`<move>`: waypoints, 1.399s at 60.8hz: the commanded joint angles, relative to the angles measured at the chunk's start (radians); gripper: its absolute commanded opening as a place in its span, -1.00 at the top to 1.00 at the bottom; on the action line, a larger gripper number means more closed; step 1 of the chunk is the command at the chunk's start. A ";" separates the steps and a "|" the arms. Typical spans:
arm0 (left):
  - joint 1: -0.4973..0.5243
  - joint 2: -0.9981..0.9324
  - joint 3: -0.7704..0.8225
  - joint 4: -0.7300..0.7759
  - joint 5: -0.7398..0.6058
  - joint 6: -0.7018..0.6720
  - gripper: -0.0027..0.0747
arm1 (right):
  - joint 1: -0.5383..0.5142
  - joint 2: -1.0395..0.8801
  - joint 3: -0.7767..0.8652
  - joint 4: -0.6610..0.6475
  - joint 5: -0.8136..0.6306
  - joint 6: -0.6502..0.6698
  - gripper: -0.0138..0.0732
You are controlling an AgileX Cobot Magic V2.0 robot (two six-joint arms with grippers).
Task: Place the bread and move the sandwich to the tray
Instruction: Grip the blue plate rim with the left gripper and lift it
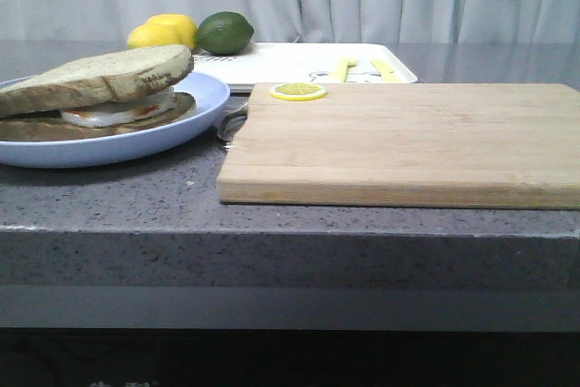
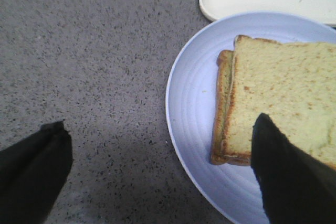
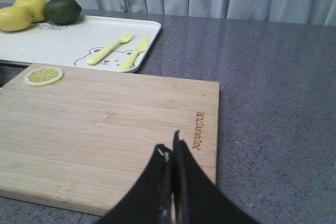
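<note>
Pale blue is the round plate (image 1: 195,101) on which the sandwich (image 1: 95,92) lies, at the left side of the grey table (image 1: 136,192). The top bread (image 2: 289,93) already covers the fried egg (image 1: 113,113), whose white edge shows between the two slices in the front view. So the placing of the bread seems done, and the sandwich is not yet on the tray (image 1: 299,61).

The left gripper (image 2: 157,156) hangs above the near rim of the plate with its two fingers spread wide, one over bare table and the other over a corner of the top slice. It holds nothing. I judge that this wide opening suits the next step, because the sandwich is thick and must be taken from both sides.

The right gripper (image 3: 170,153) has its fingers pressed together with nothing between them, and it hangs well above the near edge of the wooden cutting board (image 3: 105,124). It is well apart from the sandwich, so it does not block the way.

The tray stands behind the board and just beside the plate. On it lie two lemons (image 3: 21,13), an avocado (image 3: 62,10), a small yellow fork (image 3: 107,48) and knife (image 3: 134,53). A lemon slice (image 3: 43,75) rests on the board's far corner. The free part of the tray appears to be between the fruit and the cutlery.
</note>
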 commanded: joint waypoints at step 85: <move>0.006 0.341 -0.148 -0.103 -0.072 0.007 0.98 | -0.004 0.007 -0.026 -0.002 -0.082 -0.001 0.87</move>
